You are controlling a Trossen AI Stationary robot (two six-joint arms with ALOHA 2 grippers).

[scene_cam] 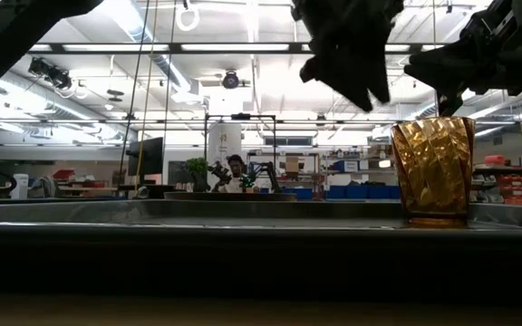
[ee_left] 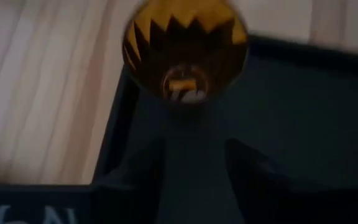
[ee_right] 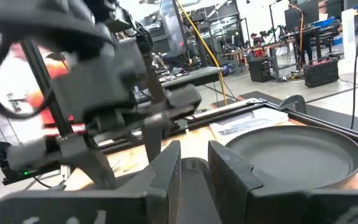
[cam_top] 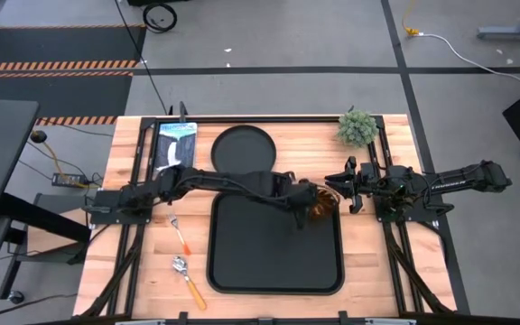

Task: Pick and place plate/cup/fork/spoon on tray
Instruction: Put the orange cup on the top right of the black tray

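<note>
Here, the scene reads outward from the cup.

Cup: the amber cup point(cam_top: 322, 200) stands upright on the tray's top right corner, just inside the rim; in the low view point(scene_cam: 433, 169) its base rests on the tray and nothing grips it.
Tray: the black tray point(cam_top: 242, 262) lies at the middle of the desk point(cam_top: 377, 271), toward its near edge, bare apart from the cup.
Left tool: the left tool point(cam_top: 301, 206) reaches across from the left and sits over the tray right beside the cup; in the low view point(scene_cam: 356, 77) it hangs above the cup, clear of its rim. In the left wrist view its fingers point(ee_left: 253, 180) stand apart with the cup point(ee_left: 185, 53) ahead of them, not between them.
Right tool: the right tool point(cam_top: 332, 177) waits just right of the cup, over the desk at the tray's corner. In the right wrist view its fingers point(ee_right: 229, 171) stand slightly apart with nothing between them.
Plate: the round dark plate point(cam_top: 243, 149) lies flat on the desk behind the tray, near its far edge; it also shows in the right wrist view point(ee_right: 297, 152).
Fork: the fork point(cam_top: 180, 232) lies on the desk left of the tray, tines toward the far side.
Spoon: the spoon point(cam_top: 188, 281) lies nearer the front edge, left of the tray, bowl toward the fork.
Others: a small green plant point(cam_top: 357, 127) stands at the far right corner; a flat packet point(cam_top: 174, 147) lies left of the plate.
</note>
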